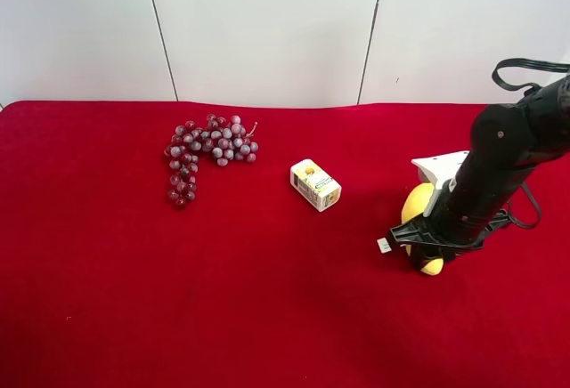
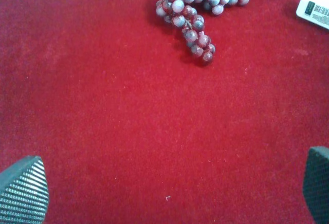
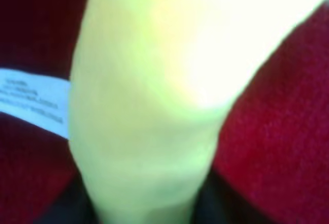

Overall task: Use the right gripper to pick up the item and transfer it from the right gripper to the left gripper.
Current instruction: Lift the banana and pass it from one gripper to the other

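Yellow plush banana (image 1: 417,206) sits under the right gripper (image 1: 426,244) on red cloth (image 1: 267,317); that gripper's jaws are around the banana, but whether they are closing cannot be determined. On the left gripper (image 2: 169,196) the jaws stand wide apart.

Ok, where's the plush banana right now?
In the exterior high view the plush banana lies at the right on the red cloth, under the right end effector, with the small carton its nearest neighbour to the view's left.
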Robot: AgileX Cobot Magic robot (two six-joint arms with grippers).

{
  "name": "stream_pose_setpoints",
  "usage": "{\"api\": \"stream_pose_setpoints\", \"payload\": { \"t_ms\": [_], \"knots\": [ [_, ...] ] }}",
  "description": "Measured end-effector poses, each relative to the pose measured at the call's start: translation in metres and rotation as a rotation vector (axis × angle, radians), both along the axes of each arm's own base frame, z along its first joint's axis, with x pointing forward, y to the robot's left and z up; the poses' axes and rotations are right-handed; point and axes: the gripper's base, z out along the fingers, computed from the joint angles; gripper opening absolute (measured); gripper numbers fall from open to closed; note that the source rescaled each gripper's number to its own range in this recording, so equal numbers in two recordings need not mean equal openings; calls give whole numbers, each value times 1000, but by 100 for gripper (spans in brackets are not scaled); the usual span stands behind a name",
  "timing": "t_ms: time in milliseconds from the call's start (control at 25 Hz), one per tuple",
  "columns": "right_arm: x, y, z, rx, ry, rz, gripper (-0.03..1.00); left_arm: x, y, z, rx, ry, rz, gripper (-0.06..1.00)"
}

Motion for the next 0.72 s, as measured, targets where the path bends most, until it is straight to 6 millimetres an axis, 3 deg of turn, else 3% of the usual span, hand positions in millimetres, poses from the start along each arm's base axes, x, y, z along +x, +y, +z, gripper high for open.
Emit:
{"api": "stream_pose_setpoints", "payload": {
  "t_ms": [120,320,520,720],
  "knots": [
    [0,0,0,-1,4,0,0,0,0,0,0,0,0,100],
    [-3,-1,8,-8,42,7,0,0,0,0,0,0,0,100],
    [-3,4,54,10,-18,79,0,0,0,0,0,0,0,100],
    [-7,22,97,26,-79,203,0,0,0,0,-1,0,1,100]
  ]
}}
